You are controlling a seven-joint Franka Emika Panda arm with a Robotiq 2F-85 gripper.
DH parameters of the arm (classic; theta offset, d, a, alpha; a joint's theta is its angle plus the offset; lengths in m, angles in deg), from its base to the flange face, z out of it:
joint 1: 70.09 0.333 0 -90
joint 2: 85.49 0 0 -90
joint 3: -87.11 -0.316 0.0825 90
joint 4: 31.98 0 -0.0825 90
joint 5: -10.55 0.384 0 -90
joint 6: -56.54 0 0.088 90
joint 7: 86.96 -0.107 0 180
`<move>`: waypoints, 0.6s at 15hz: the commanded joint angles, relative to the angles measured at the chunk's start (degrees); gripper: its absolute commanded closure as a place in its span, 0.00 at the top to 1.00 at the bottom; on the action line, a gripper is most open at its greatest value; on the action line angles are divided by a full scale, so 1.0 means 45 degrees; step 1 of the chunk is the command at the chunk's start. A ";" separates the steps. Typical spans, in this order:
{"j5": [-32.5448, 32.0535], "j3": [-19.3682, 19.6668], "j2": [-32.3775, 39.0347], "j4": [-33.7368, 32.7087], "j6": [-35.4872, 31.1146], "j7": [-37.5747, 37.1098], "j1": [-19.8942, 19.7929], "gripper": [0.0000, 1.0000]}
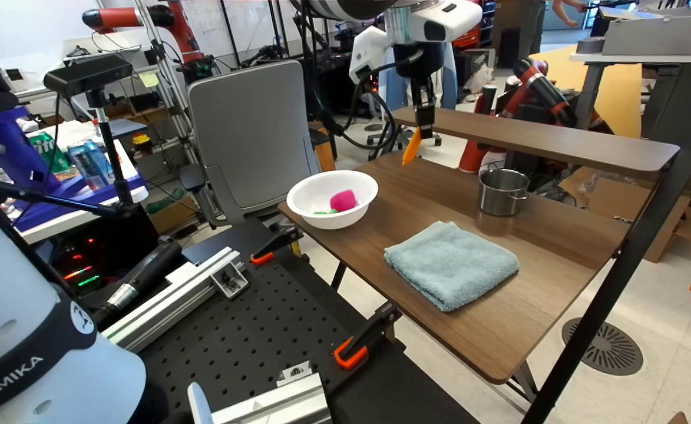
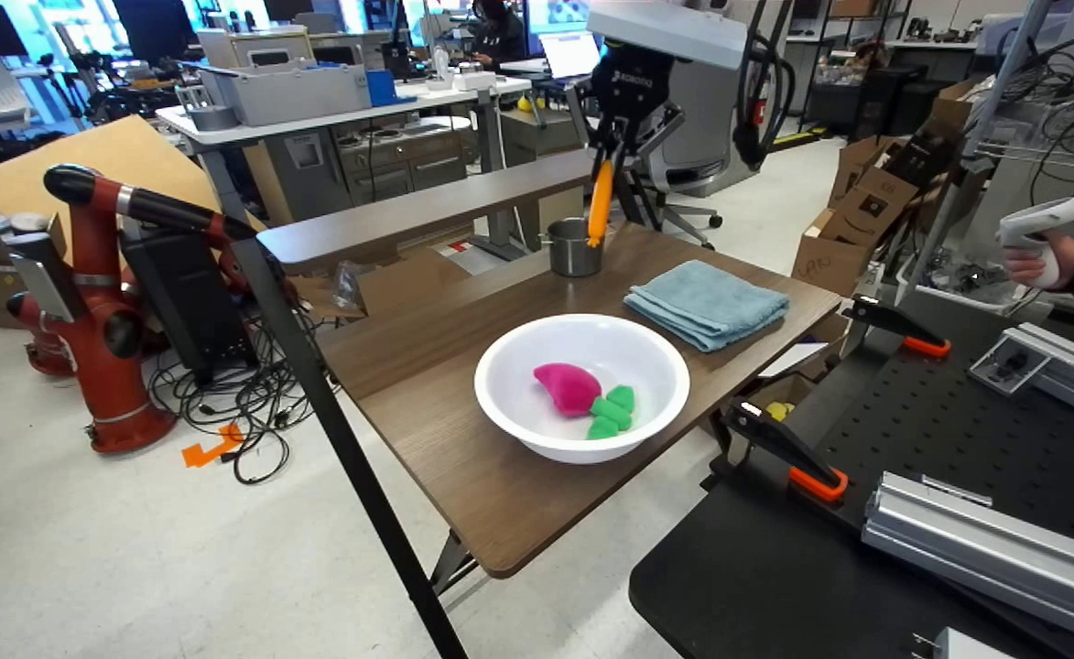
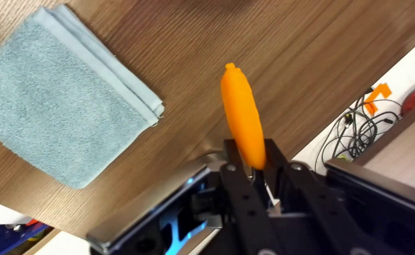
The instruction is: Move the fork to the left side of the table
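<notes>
My gripper [image 1: 423, 122] is shut on the fork and holds it in the air above the brown table [image 1: 422, 188], near the raised shelf's end in an exterior view. The fork's bright orange handle [image 1: 412, 147] hangs down from the fingers. It also shows in an exterior view [image 2: 601, 206], where the gripper [image 2: 612, 157] is high over the table [image 2: 445, 352]. In the wrist view the handle [image 3: 242, 109] sticks out from between the two black fingertips [image 3: 251, 152], over bare wood [image 3: 189, 67].
A white bowl [image 1: 330, 222] [image 2: 500, 403] holds a pink and green toy [image 2: 573, 389]. A folded blue-grey towel [image 1: 451, 265] [image 3: 58, 99] and a steel pot [image 1: 501, 197] [image 2: 573, 256] stand on the table. The raised shelf [image 1: 534, 132] runs along one long edge.
</notes>
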 commanded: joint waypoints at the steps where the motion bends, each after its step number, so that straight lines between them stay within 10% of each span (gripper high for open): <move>1: 0.0235 -0.0412 0.0612 -0.0935 0.0350 -0.0219 0.0003 0.05; 9: 0.0157 -0.0555 0.3425 -0.3595 0.0727 -0.0828 0.0406 0.05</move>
